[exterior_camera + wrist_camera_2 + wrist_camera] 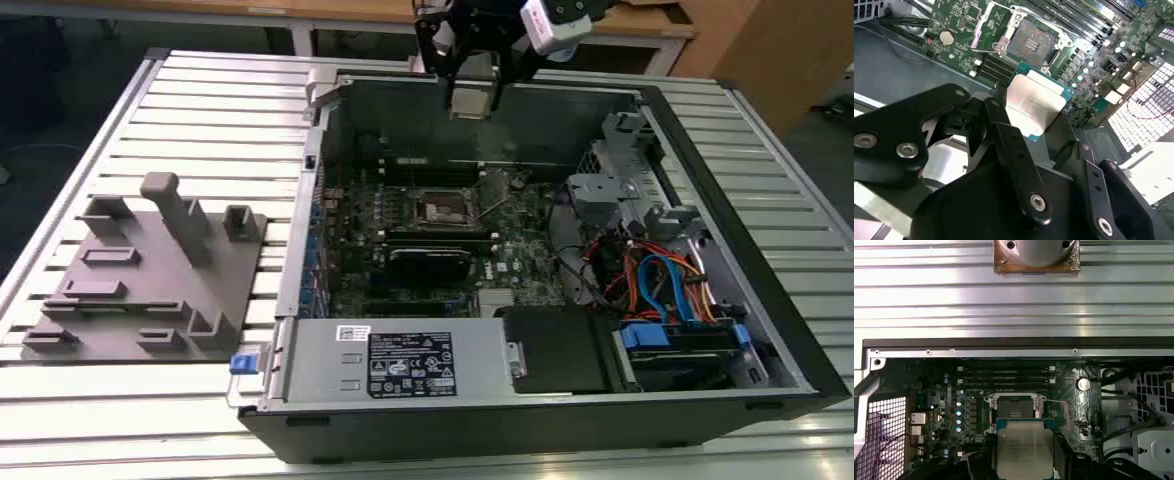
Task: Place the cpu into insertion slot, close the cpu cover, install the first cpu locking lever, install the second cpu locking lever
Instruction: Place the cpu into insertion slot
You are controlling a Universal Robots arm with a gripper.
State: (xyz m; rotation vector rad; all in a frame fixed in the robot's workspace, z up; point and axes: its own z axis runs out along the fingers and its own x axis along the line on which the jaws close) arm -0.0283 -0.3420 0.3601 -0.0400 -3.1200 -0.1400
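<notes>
Fingers (1004, 137) of the black metal gripper (1031, 120) press in on opposite edges of the cpu (1038, 100), a small flat square chip with a silver-grey metal top and a thin green border, and hold it flat and in the air. Beyond the chip, lower down, lies the insertion slot (1030, 44), a small dark square socket with a silvery metal surround, its bed of contacts bare. The cpu cover (983, 27), a thin silvery frame plate, seems to stand swung up at one side of the socket, though its exact angle is hard to tell. Around the socket spreads the green motherboard (959, 20), inside an open black computer case (534, 430) lying on a ribbed aluminium table (200, 110). In the exterior view the gripper hangs above the case's far wall, well apart from the socket. By this, the first step is in hand: the chip is carried but not seated. Seating it looks to call for squaring the chip over the socket and keeping it level, since any tilt could harm the contacts.
</notes>
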